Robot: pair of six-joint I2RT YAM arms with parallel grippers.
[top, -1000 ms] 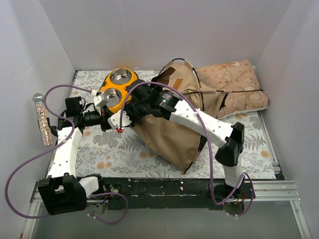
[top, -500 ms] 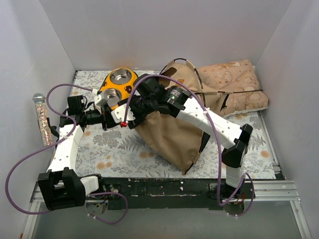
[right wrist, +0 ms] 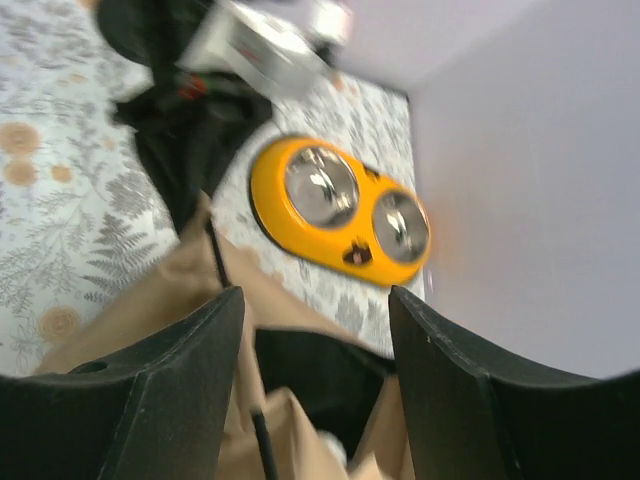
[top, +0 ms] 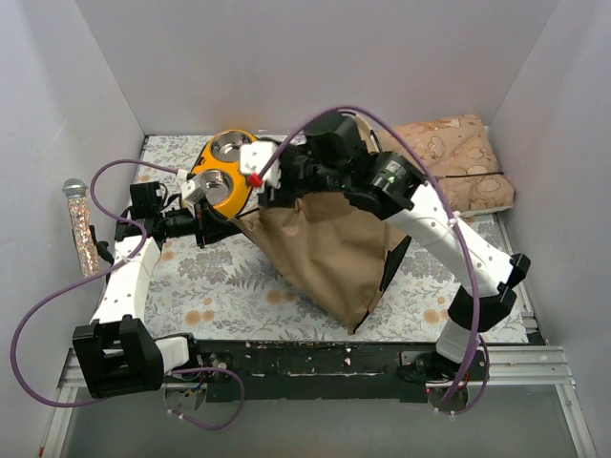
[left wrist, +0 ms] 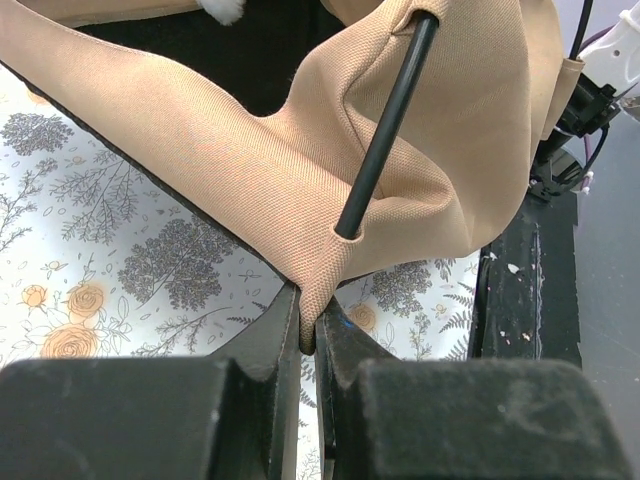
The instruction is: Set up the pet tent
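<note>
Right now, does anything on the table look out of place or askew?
The pet tent lies slumped and creased instead of standing, one corner pinched in the left gripper, a black pole jutting from its sleeve. Another pole runs across the cushion.

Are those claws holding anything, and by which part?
The left gripper pinches the pet tent by a fabric corner, beside a black pole. The right gripper is open and empty.

The top camera looked down from high behind the near edge over the whole surface (top: 215, 286), the left wrist camera pressed close against the pet tent (top: 325, 253), and the right wrist camera viewed it from above.
</note>
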